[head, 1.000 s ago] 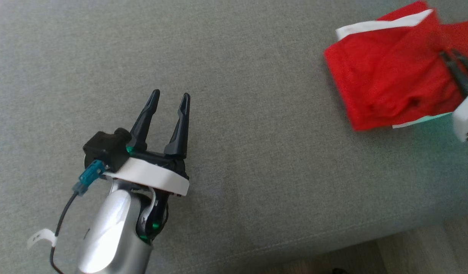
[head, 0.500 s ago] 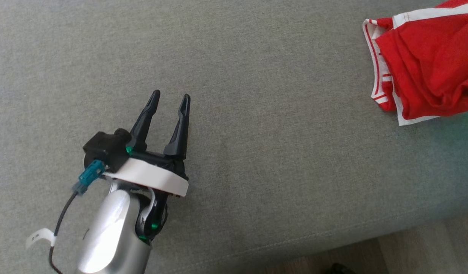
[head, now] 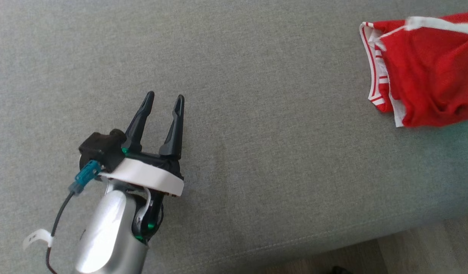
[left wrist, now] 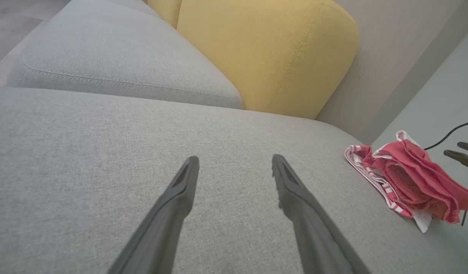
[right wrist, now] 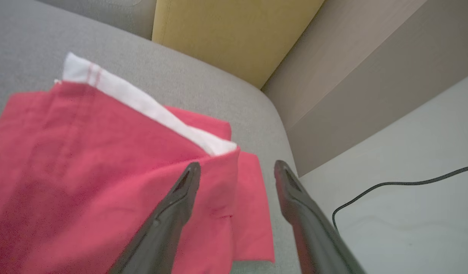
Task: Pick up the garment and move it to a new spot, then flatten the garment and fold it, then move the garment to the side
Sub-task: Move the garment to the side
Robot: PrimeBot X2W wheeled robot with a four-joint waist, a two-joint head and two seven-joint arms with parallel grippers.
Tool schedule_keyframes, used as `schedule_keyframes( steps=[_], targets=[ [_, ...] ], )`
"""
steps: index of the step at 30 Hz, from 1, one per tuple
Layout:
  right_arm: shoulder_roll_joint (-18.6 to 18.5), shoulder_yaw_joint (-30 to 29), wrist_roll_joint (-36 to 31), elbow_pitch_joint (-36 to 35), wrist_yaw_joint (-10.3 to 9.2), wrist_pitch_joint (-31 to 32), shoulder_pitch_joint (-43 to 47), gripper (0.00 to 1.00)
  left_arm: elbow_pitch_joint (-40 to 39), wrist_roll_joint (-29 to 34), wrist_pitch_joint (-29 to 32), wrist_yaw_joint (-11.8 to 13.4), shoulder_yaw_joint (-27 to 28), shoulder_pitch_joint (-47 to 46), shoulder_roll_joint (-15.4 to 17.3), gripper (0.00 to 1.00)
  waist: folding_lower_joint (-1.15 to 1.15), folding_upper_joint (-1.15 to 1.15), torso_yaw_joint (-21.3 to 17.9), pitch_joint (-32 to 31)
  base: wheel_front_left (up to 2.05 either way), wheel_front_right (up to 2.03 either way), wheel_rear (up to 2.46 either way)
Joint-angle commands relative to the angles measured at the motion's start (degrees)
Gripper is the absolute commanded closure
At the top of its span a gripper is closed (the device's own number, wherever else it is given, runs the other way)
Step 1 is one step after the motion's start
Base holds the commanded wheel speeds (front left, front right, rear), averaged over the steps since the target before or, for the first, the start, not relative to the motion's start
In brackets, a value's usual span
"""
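Currently your left gripper [head: 163,99] is hovering spread, well apart from the red garment [head: 428,83]. Your right gripper [right wrist: 237,167] is hanging spread above it, with yellow cushion [right wrist: 234,34] and black cable [right wrist: 386,183] lying beyond.

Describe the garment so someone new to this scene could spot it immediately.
Start at the wide grey sofa seat before the yellow back cushion. At its right end lies the garment, a loosely folded heap. It is bright red with white trim and a red-and-white striped band, standing out against the plain grey around it.
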Motion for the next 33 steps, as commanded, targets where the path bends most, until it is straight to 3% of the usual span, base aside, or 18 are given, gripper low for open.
schedule_keyframes(
  steps=[1,9,18,28,33],
  targets=[
    [-1.35,-0.46,-0.31,-2.61,-0.05,0.39,0.76,0.0,-1.52,0.25,-0.69,-0.3,1.52,-0.64,0.37,0.0,0.0,0.0,-0.05,-0.39,0.0,0.0,0.0],
    [2.44,-1.58,-0.16,-11.7,-0.05,1.29,0.77,0.0,-1.48,-1.08,-0.69,0.17,1.13,-0.26,0.37,0.0,0.0,0.0,0.68,-3.47,0.0,0.0,0.0],
    [12.65,-0.78,1.71,-20.85,-0.05,-2.88,5.16,0.0,-2.06,-2.71,-0.69,1.44,1.8,2.26,0.37,0.0,0.0,0.0,3.17,-9.46,0.0,0.0,0.0],
    [24.64,0.82,0.4,-21.95,-0.05,-11.11,16.05,0.0,-2.16,-3.21,-0.69,2.52,3.7,7.4,0.37,0.0,0.0,0.0,5.95,-15.76,0.0,0.0,0.0],
    [28.15,0.03,-4.21,-21.19,-0.05,-15.79,21.7,0.0,-2.71,-2.82,-0.69,3.22,4.4,10.55,0.37,0.0,0.0,0.0,7.12,-17.79,0.0,0.0,0.0]
  ],
)
